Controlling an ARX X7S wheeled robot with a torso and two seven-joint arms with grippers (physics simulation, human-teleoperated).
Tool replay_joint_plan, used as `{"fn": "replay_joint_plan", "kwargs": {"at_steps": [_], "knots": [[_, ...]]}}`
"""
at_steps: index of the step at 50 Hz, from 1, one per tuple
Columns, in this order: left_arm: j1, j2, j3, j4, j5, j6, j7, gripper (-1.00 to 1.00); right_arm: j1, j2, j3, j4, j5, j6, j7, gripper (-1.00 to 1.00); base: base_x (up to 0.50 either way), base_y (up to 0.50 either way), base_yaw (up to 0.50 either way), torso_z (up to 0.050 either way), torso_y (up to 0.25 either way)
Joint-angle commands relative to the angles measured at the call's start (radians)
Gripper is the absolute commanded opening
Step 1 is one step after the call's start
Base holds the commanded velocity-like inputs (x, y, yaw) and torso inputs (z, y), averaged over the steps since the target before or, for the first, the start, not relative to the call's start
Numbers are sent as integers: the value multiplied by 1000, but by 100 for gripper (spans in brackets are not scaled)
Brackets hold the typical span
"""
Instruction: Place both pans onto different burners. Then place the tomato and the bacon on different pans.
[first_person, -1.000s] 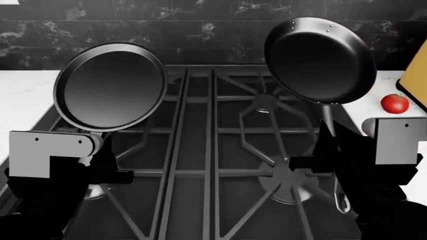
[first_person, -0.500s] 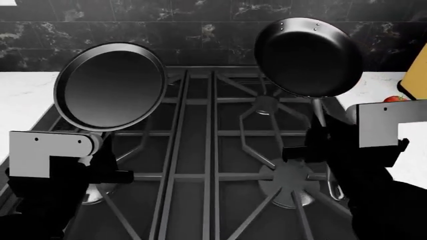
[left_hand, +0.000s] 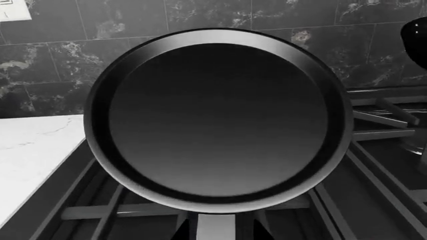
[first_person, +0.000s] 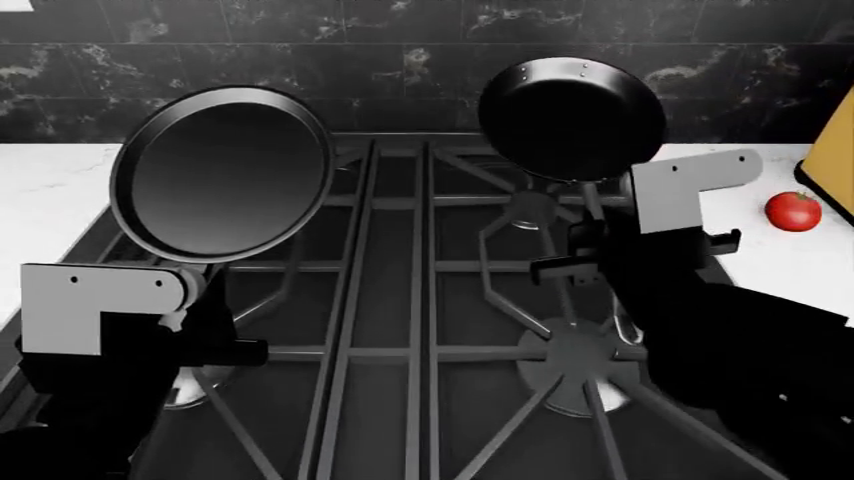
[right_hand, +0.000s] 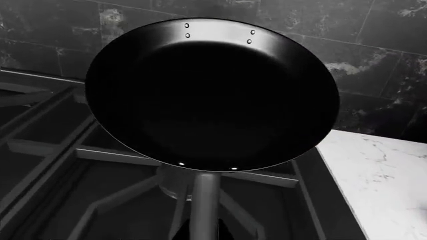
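Claws first: the left gripper (first_person: 220, 330) is clamping the handle of the flat pan (first_person: 223, 172), holding it tilted up off the grates, face toward the robot, just beyond its own fingertips over the range's left side. The right gripper (first_person: 587, 262) is likewise closing on the handle of the deeper pan (first_person: 574, 120), which is hanging raised and tipped above the far right burner (first_person: 531, 207); in the right wrist view that burner is sitting directly beneath the pan's near rim.

So the first step is under way, I'd say: both pans are in the air, neither is resting on a burner yet. Next, each arm needs to level its pan and lower it squarely onto a separate grate before letting go.

Off to the right gripper's outer side, the tomato (first_person: 793, 211) is lying on the white counter (first_person: 747, 240), well apart from the pans. I am seeing no bacon anywhere.
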Motion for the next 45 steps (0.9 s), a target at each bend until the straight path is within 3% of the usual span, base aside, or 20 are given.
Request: {"fn": "replay_joint_plan", "kwargs": {"at_steps": [1, 45], "knots": [[-33, 3, -40, 10, 54, 17, 4, -100, 60, -43, -29, 97, -101, -9, -39, -100, 0, 0, 0, 0, 11], [-34, -2, -22, -6, 69, 30, 11, -100, -23, -63, -66, 169, -142, -78, -74, -100, 0, 0, 0, 1, 4]]}}
